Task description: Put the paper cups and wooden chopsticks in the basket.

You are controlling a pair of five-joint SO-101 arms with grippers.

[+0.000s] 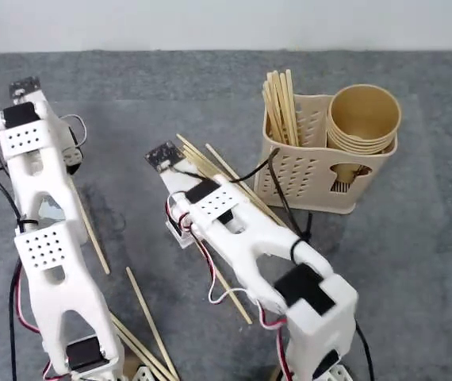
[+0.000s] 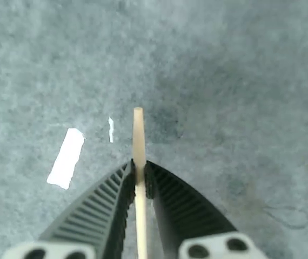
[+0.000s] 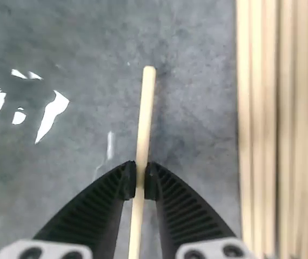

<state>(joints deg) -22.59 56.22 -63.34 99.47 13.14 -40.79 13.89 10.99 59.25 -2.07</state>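
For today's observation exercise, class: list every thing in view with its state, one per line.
left gripper: shut on left chopstick
right gripper: shut on right chopstick
basket: upright, partly filled
paper cups: stacked, upright in basket
loose chopsticks: lying flat on table

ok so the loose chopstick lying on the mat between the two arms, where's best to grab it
Probably near the middle of the chopstick, coming straight down with jaws across it: it lies flat and thin, with bare mat either side there.
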